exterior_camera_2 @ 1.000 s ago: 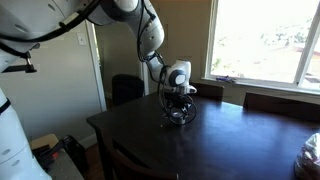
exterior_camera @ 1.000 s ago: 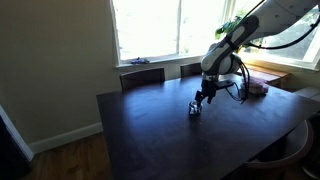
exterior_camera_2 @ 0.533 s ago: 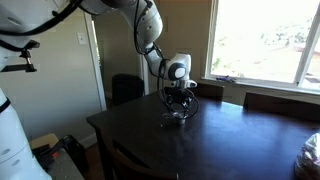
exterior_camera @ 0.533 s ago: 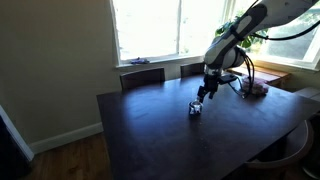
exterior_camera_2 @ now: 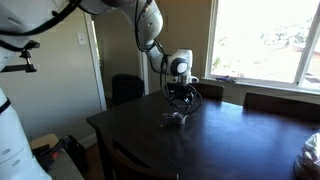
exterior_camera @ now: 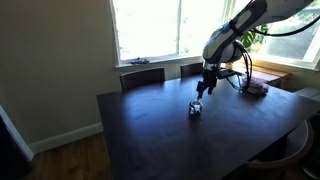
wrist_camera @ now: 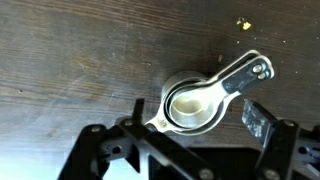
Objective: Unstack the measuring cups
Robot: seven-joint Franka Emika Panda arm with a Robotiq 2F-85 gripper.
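The measuring cups (wrist_camera: 197, 100) are small shiny silver cups nested in one stack on the dark wooden table (exterior_camera: 150, 130), their handles (wrist_camera: 248, 72) pointing to the upper right and lower left in the wrist view. In both exterior views the stack (exterior_camera: 196, 108) (exterior_camera_2: 174, 119) shows as a small glinting spot. My gripper (exterior_camera: 207, 90) (exterior_camera_2: 179, 98) hangs a short way above the stack and touches nothing. In the wrist view the gripper (wrist_camera: 195, 112) is open, one finger (wrist_camera: 137, 112) to the left of the cups and one to the right.
Dark chairs (exterior_camera: 142, 76) (exterior_camera_2: 208, 90) stand along the table's far side under bright windows. A pinkish-white plastic bag (exterior_camera: 258, 88) lies near the table's far right corner. A pale object (exterior_camera_2: 310, 155) sits at the table edge. A small crumb (wrist_camera: 241, 22) lies beyond the cups.
The gripper has lifted straight up from just over the cups and now hangs higher. It stayed open, and the cups have not moved.
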